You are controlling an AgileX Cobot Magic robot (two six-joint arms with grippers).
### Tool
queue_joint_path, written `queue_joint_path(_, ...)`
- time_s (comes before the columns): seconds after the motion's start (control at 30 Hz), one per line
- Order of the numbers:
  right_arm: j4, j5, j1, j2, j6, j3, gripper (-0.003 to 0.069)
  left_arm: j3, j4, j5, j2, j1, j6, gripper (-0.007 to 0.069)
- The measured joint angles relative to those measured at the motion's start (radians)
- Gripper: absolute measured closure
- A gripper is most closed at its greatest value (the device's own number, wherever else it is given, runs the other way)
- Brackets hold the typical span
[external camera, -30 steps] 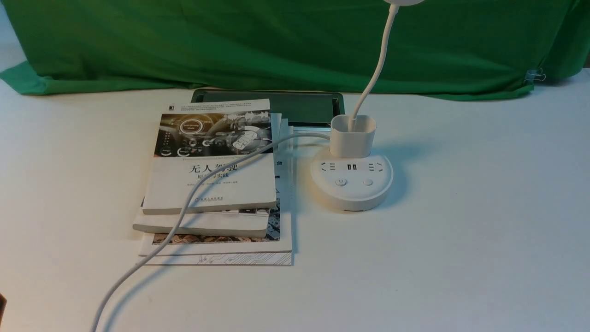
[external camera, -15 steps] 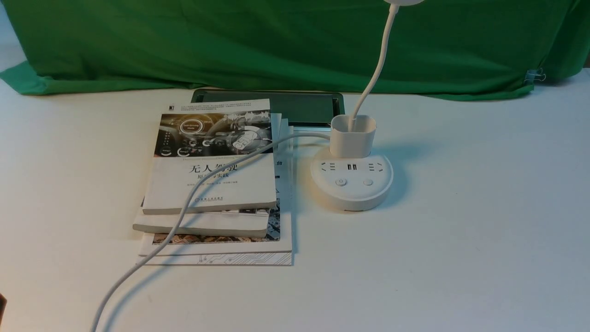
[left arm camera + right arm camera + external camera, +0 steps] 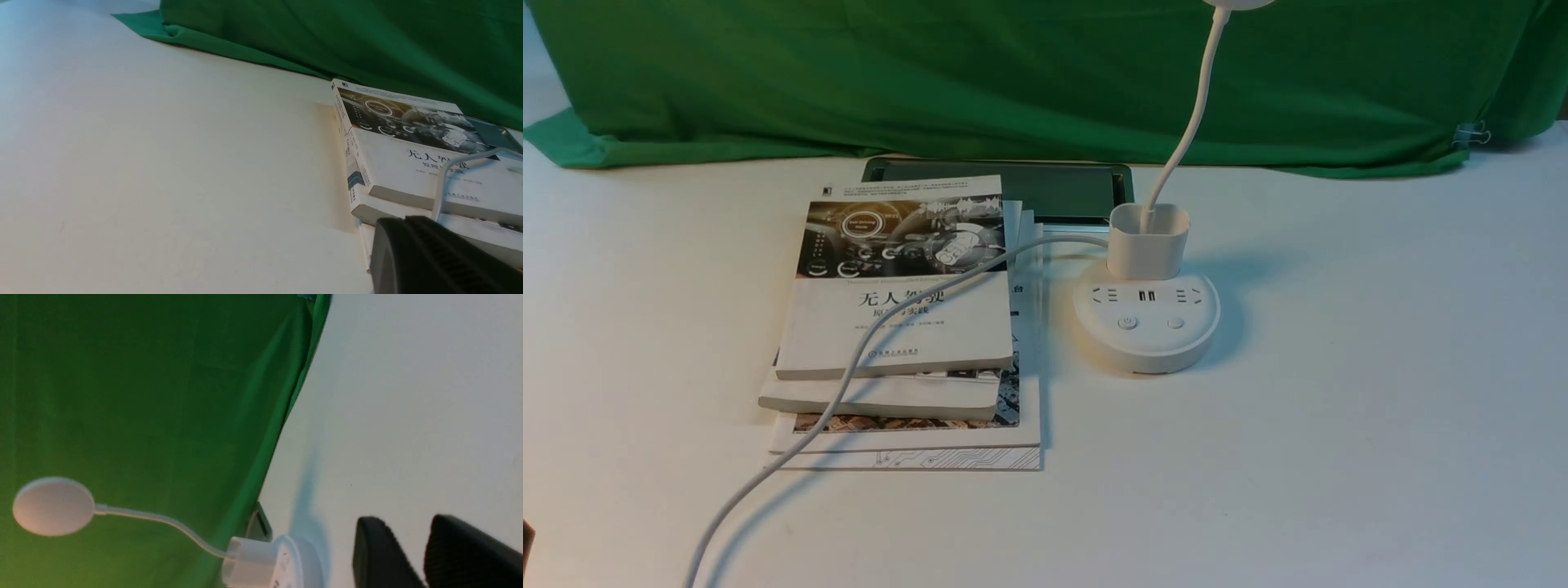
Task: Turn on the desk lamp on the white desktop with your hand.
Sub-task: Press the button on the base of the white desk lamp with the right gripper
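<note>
Just right of the book stack, clear of it on the white counter, the desk lamp is stood; gooseneck upright, head cut off at the front view's top. Two round btns are carried on the base's robot-facing side. Right jaws: two dark fingers are seen slightly parted, nothing pinched, lamp base ahead; right arm is judged nearer. Left jaws: only one dark finger is shown; shut on nothing. Top book's title is read as "无人…", rest crossed by the white cord. No brand legible on lamp.
</note>
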Motion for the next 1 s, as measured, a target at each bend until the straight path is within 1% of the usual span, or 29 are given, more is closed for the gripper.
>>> queue_joint_path(0.07,0.001,0.001,0.000,0.000,0.022,0.000,0.0418,0.000,0.000,0.001,0.000,0.000,0.000,0.0603)
queue_joint_path(0.17,0.002,0.005,0.000,0.000,-0.004,0.000,0.0418,0.000,0.000,0.001,0.000,0.000,0.000,0.0603)
queue_joint_path(0.23,0.002,0.008,0.000,0.000,-0.066,0.000,0.0418,0.000,0.000,0.001,0.000,0.000,0.000,0.0603)
queue_joint_path(0.33,0.004,0.007,0.000,0.000,-0.225,0.000,0.0418,0.000,0.000,0.001,0.000,0.000,0.000,0.0603)
queue_joint_path(0.37,0.007,0.005,0.000,0.000,-0.344,0.000,0.0418,0.000,0.000,0.001,0.000,0.000,0.000,0.0603)
queue_joint_path(0.4,0.017,0.007,0.004,0.000,-0.401,0.000,0.0421,0.000,0.000,0.001,0.000,0.000,0.000,0.0603)
queue_joint_path(0.43,0.055,0.007,0.013,0.000,-0.482,0.000,0.0433,0.000,0.000,0.001,0.000,0.000,0.000,0.0603)
queue_joint_path(0.47,0.074,0.009,0.021,0.000,-0.536,-0.004,0.0446,0.000,0.000,0.001,0.000,0.000,0.000,0.0603)
queue_joint_path(0.5,0.094,0.017,0.031,-0.001,-0.603,-0.013,0.0469,0.000,0.000,0.001,0.000,0.000,0.000,0.0603)
queue_joint_path(0.53,0.114,0.023,0.050,-0.001,-0.687,-0.044,0.0507,0.000,0.000,0.001,0.000,0.000,0.000,0.0603)
queue_joint_path(0.57,0.118,0.027,0.068,0.005,-0.743,-0.071,0.0538,0.000,0.000,0.001,0.000,0.000,0.000,0.0603)
queue_joint_path(0.6,0.118,0.027,0.068,0.007,-0.757,-0.078,0.0547,0.000,0.000,0.001,0.000,0.000,0.000,0.0603)
queue_joint_path(0.63,0.120,0.035,0.100,0.036,-0.858,-0.141,0.0603,0.000,0.000,0.001,0.000,0.000,0.000,0.0603)
queue_joint_path(0.67,0.121,0.050,0.121,0.071,-0.932,-0.195,0.0622,0.000,0.000,0.001,0.000,0.000,0.000,0.0603)
queue_joint_path(0.73,0.121,0.099,0.159,0.176,-1.086,-0.310,0.0630,0.000,0.000,0.001,0.000,0.000,0.000,0.0603)
queue_joint_path(0.8,0.121,0.208,0.203,0.314,-1.254,-0.472,0.0631,0.000,0.000,0.001,0.000,0.000,0.000,0.0603)
queue_joint_path(0.9,0.122,0.460,0.250,0.541,-1.492,-0.691,0.0631,0.000,0.000,0.001,0.000,0.000,0.000,0.0603)
queue_joint_path(0.93,0.122,0.531,0.261,0.602,-1.528,-0.750,0.0631,0.000,0.000,0.001,0.000,0.000,0.000,0.0603)
queue_joint_path(0.97,0.122,0.628,0.276,0.688,-1.593,-0.834,0.0631,0.000,0.000,0.001,0.000,0.000,0.000,0.0603)
queue_joint_path(1.0,0.122,0.693,0.284,0.743,-1.620,-0.883,0.0631,0.000,0.000,0.001,0.000,0.000,0.000,0.0603)
